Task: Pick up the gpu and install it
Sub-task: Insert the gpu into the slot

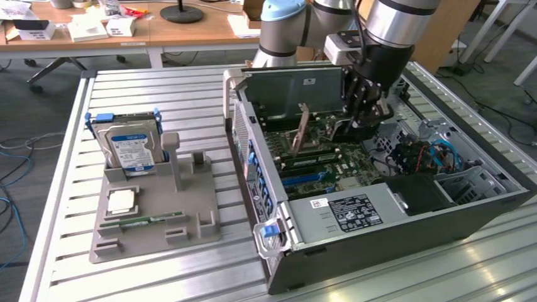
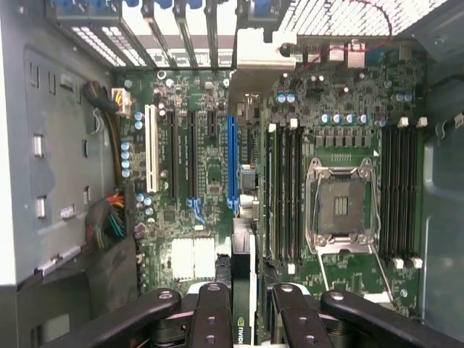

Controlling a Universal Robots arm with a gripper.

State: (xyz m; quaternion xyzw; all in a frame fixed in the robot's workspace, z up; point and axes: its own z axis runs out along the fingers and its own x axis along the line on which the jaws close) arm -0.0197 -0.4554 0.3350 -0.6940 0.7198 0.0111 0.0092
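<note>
Worktop (image 1: 59, 207): I count one gray tray (image 1: 197, 236) with one hard drive (image 1: 130, 148), one chip (image 1: 122, 201) and one memory stick (image 1: 143, 221).
Case (image 1: 403, 242): one, open.
Gpu (image 2: 242, 254): one, inside the case, standing on edge, long axis beside the blue slot (image 2: 232, 159), silver bracket towards the rear grille.
Arm (image 1: 403, 19): one, reaching straight down into the case.
End effector (image 2: 246, 312): I see it part closed, pinching the gpu.
</note>
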